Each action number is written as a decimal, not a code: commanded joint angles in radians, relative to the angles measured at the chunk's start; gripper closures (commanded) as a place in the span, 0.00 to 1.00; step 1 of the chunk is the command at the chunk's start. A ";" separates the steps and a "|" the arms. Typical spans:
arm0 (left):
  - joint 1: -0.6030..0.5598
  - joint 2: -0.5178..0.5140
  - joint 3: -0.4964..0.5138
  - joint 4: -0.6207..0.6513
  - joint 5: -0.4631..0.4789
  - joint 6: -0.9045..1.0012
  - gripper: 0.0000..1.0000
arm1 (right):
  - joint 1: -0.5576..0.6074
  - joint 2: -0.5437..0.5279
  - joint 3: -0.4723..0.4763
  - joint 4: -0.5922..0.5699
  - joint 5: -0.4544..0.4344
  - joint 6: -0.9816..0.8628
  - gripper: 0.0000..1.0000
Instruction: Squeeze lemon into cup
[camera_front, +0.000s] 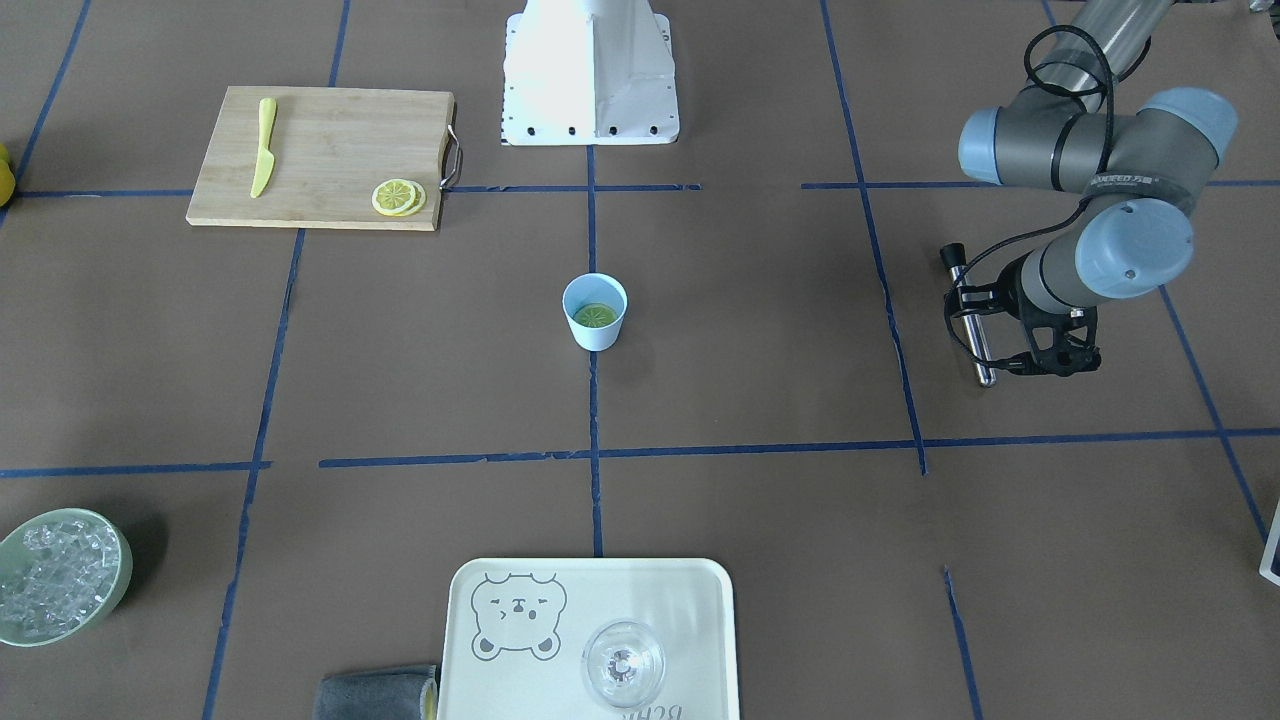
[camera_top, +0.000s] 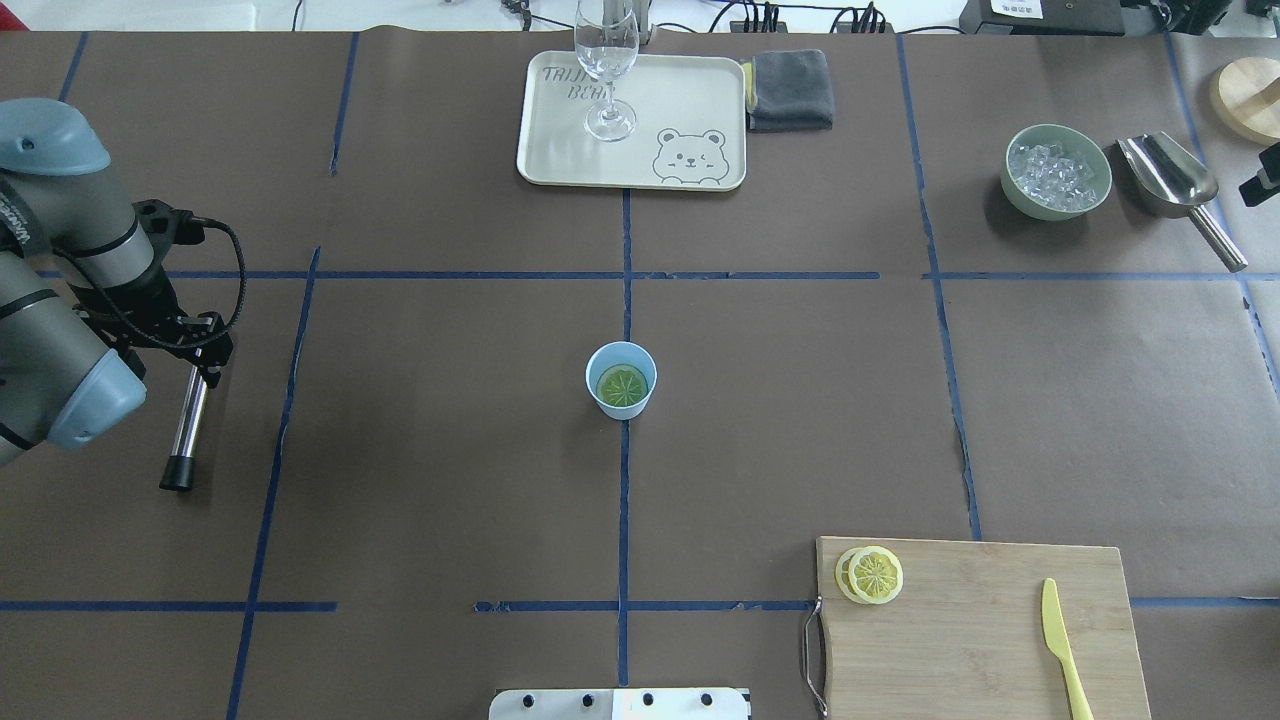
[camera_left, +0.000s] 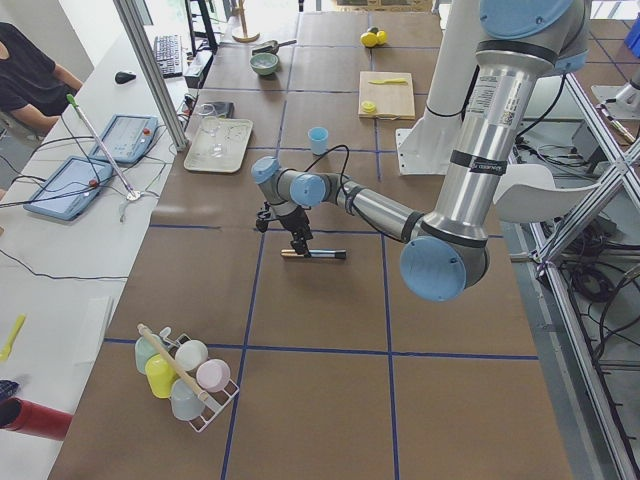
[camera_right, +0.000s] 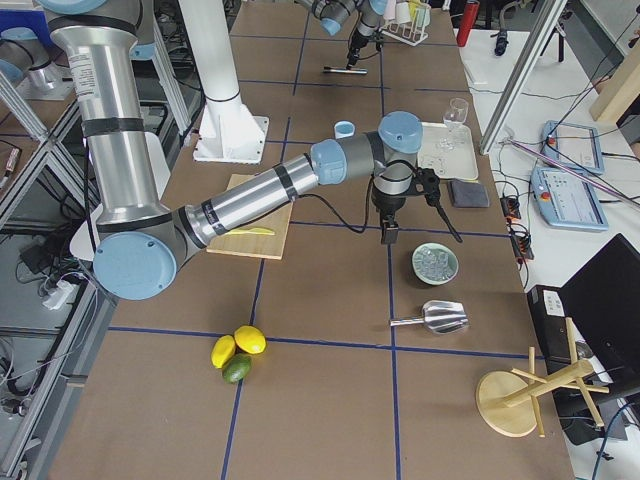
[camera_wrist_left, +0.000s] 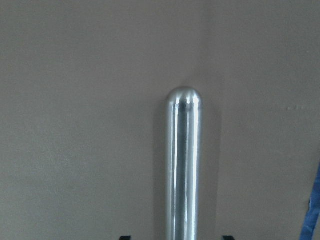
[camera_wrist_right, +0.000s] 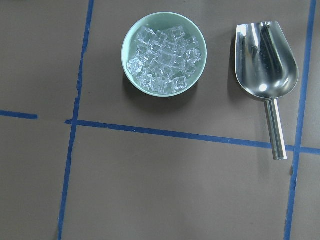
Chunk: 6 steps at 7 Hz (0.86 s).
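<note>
The pale blue cup (camera_front: 596, 338) stands at the table's middle with one lemon slice (camera_front: 594, 316) lying flat inside it; both show from overhead, the cup (camera_top: 608, 358) and the slice (camera_top: 621, 385). More lemon slices (camera_top: 870, 575) lie stacked on the wooden cutting board (camera_top: 990, 640). My left gripper (camera_top: 205, 352) is far to the cup's left, opening low over a steel rod (camera_top: 190, 420) with a black tip, which lies on the table. My right gripper (camera_right: 388, 232) hangs high near the ice bowl; I cannot tell whether it is open or shut.
A yellow plastic knife (camera_top: 1060, 650) lies on the board. A green bowl of ice (camera_top: 1057, 170) and a steel scoop (camera_top: 1170, 180) sit at the far right. A white tray (camera_top: 680, 110) carries a clear glass (camera_top: 606, 60), with a grey cloth (camera_top: 792, 90) beside it.
</note>
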 joint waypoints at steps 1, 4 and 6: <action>-0.063 -0.001 -0.070 0.001 0.005 0.001 0.00 | -0.001 0.005 0.003 0.001 -0.007 0.000 0.00; -0.361 0.016 -0.228 0.005 0.003 0.267 0.00 | 0.002 -0.001 0.006 0.001 -0.010 -0.002 0.00; -0.529 0.059 -0.216 -0.002 0.003 0.502 0.00 | 0.001 -0.017 0.004 0.001 -0.014 0.000 0.00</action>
